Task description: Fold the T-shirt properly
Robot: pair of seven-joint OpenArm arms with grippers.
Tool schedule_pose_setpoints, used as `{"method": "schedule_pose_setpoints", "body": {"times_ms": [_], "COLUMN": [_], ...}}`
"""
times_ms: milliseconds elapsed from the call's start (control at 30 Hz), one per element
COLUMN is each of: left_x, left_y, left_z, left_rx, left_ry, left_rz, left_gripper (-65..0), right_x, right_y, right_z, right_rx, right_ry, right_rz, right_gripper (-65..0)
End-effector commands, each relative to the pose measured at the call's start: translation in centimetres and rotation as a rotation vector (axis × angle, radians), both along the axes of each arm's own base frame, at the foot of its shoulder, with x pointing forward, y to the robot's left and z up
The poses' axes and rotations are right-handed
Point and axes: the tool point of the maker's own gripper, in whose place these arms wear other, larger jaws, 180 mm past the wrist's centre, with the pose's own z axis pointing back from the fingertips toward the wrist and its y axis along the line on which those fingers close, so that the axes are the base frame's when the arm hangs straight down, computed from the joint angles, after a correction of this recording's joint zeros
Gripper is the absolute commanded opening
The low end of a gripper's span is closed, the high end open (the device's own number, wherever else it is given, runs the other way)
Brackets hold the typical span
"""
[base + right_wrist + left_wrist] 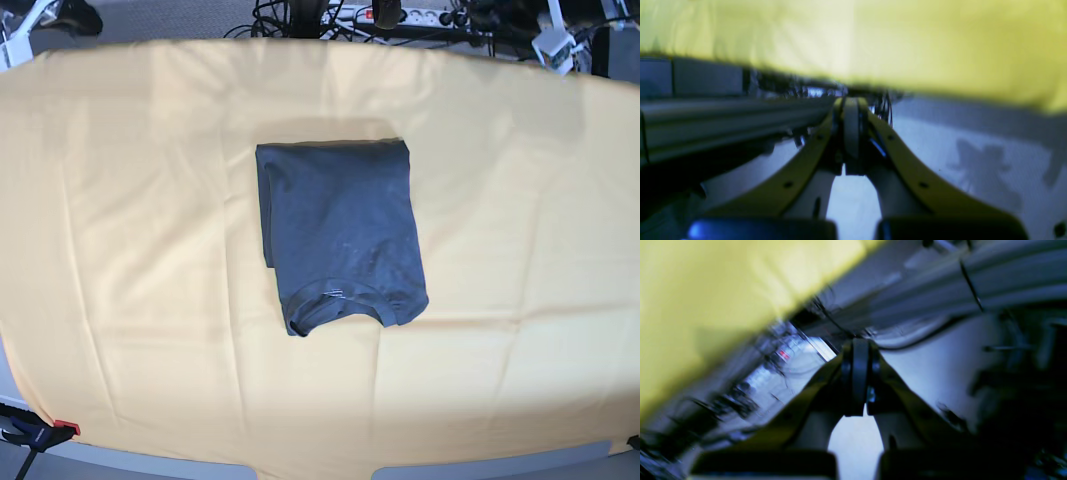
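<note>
Yellow-orange cloth point(120, 250) covers whole table, giving you flat work surface. T-shirt point(340, 235) lies centre, folded into compact rectangle, neckline toward you. Left gripper point(858, 406), right gripper point(850, 166) closed empty, moving off table.

Yellow-orange cloth point(150, 250) covered the whole table, creased, lit brightest in a patch at the near middle. Grey floor point(180, 15) showed along the far edge with tangled cables and a power strip point(420, 15). An orange-tipped clamp point(45, 432) sat at near left.
</note>
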Motion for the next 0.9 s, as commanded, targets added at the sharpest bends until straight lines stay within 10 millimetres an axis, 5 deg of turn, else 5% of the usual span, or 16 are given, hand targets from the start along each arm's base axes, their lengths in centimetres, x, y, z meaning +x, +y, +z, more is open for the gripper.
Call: {"method": "schedule_pose_setpoints", "body": {"times_ms": [0,167,300,467,667,867], "left_x": [-1.2,-5.8,-9.2,-11.6,-8.8,-6.1], "left_y": [-0.3,1.4,2.0,2.1,3.7,3.5], "left_z": [0.3,-3.0,-7.4,-15.3,-25.7,-32.3], "left_rx": [-0.017,0.052,0.024,0.014,0.069,0.145], "left_ry": [0.040,0.236,0.395,0.505,0.487,0.433], "left_rz": [-0.005,0.124,0.269,0.385,0.528,0.570], "left_gripper": [-65.0,-65.0,-65.0,-65.0,-65.0,-65.0], "right_x": [-0.6,-5.5,-10.0,-12.2,-11.7,-9.6], "right_y": [0.2,1.6,3.0,3.7,3.9,4.2], "right_z": [0.5,-1.7,-6.4,-13.7,-22.0,-27.2], "right_rx": [0.005,0.093,0.139,0.117,0.030,-0.017], "right_ry": [0.009,0.198,0.395,0.484,0.499,0.481], "right_rz": [0.014,0.010,0.002,-0.009,0.062,0.138], "right_gripper": [-65.0,-65.0,-65.0,-65.0,-65.0,-65.0]}}
